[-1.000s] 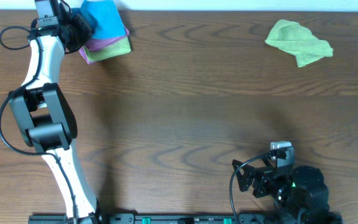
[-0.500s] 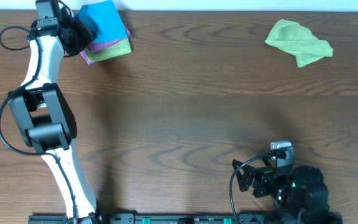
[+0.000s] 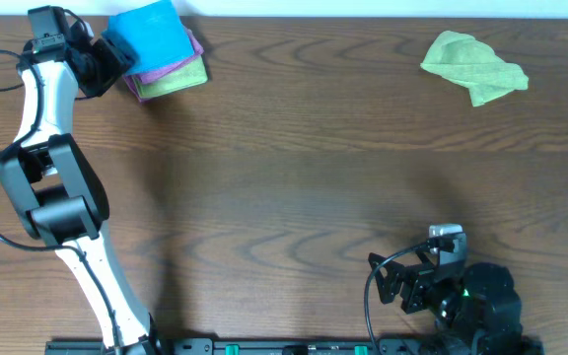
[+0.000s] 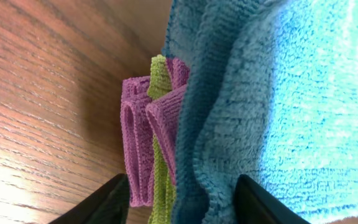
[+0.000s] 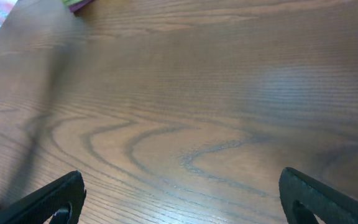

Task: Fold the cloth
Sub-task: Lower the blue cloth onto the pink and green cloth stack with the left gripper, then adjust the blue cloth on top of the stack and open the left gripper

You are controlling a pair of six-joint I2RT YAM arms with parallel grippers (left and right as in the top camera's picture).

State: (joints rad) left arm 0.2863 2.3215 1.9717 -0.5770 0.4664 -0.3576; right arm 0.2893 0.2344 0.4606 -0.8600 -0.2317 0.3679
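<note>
I'm judging the fold finished: the cloth (image 3: pixel 149 33) is lying atop a purple cloth (image 3: pixel 194 46) and green cloth (image 3: pixel 173 80) in the bench's (image 3: pixel 284 177) far-left corner. My left tool (image 4: pixel 188 200) is straddling the edge, released (right tool (image 5: pixel 182 199) idling, spread wide); next I'm closing the left tool again at the cloth's edge.

Dark wood-grain table (image 3: pixel 294 177); white strip (image 3: pixel 383 8) along far edge.

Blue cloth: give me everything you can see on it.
The blue cloth is bright sky-blue terry, folded into a rough square, layered edges showing in the wrist view. It lies on top of a purple cloth and a folded green cloth by the table's far edge, left side. The left gripper, open, straddles the stack's edge; contact is unclear.
</note>
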